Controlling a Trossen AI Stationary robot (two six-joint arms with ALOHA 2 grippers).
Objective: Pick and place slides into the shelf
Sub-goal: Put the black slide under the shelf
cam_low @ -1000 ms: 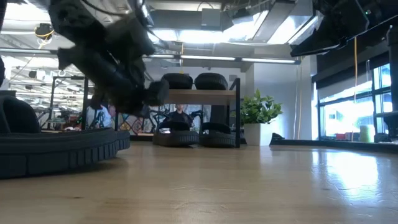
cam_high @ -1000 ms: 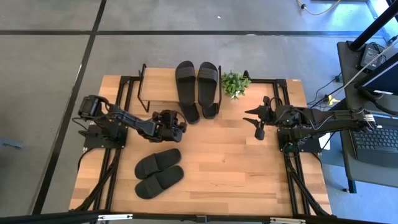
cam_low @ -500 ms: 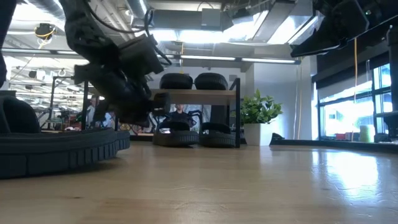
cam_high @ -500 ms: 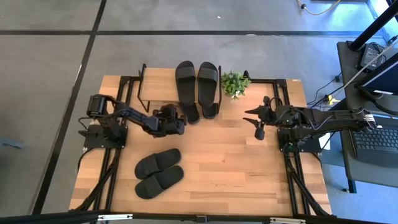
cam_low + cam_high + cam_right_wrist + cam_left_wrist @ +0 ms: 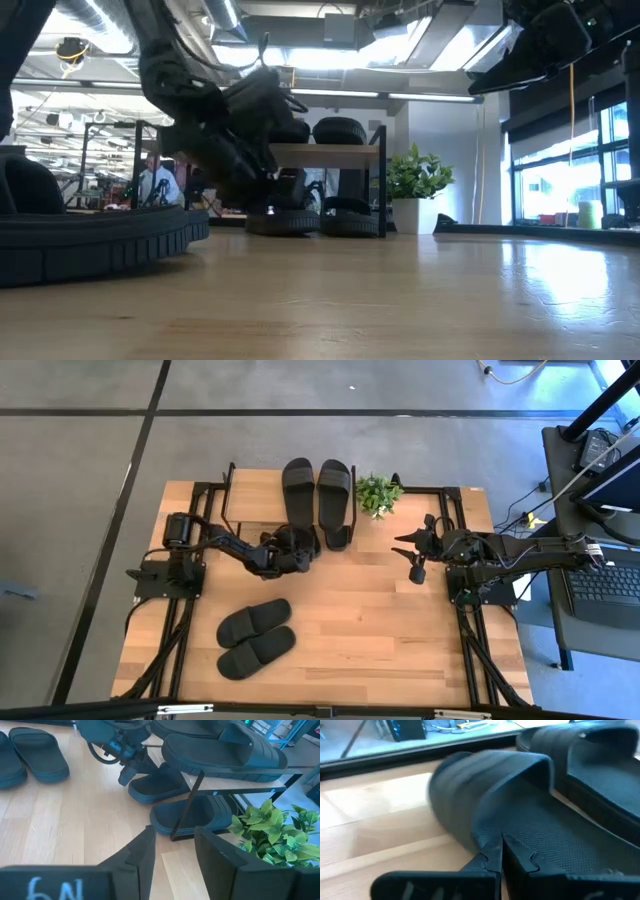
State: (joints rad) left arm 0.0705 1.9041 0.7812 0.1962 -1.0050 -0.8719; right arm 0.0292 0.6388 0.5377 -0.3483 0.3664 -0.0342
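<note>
Six black slides show. Two lie on the shelf's [image 5: 255, 495] wood top [image 5: 298, 485] [image 5: 335, 478]. Two sit on its lower tier, their heels sticking out toward the near edge [image 5: 308, 532] [image 5: 338, 538]. Two more lie soles down on the table's near left [image 5: 255, 622] [image 5: 258, 650]. My left gripper [image 5: 299, 552] is shut, low at the heel half of the left lower-tier slide [image 5: 520, 820]. My right gripper [image 5: 415, 557] is open and hovers above the table's right, touching nothing. My left gripper has its shut fingertips [image 5: 496, 851] against the lower-tier slide's sole edge [image 5: 485, 837], just behind the strap band [image 5: 480, 780]. They come slanting down from the table's left and near side. The slide lies flat on the lower tier, heel toward the near edge.
A small potted plant [image 5: 378, 493] stands right of the shelf at the far edge. Bare wood lies in the table's middle and near right [image 5: 400, 640]. A desk with a laptop [image 5: 600, 580] stands beyond the right edge. A person shows in the room behind [image 5: 155, 185].
My left gripper, shut throughout, has travelled toward the far edge and the right, from the table's left-middle to the heel of the left lower-tier slide, and has come down lower. The slides and my right arm have kept still.
</note>
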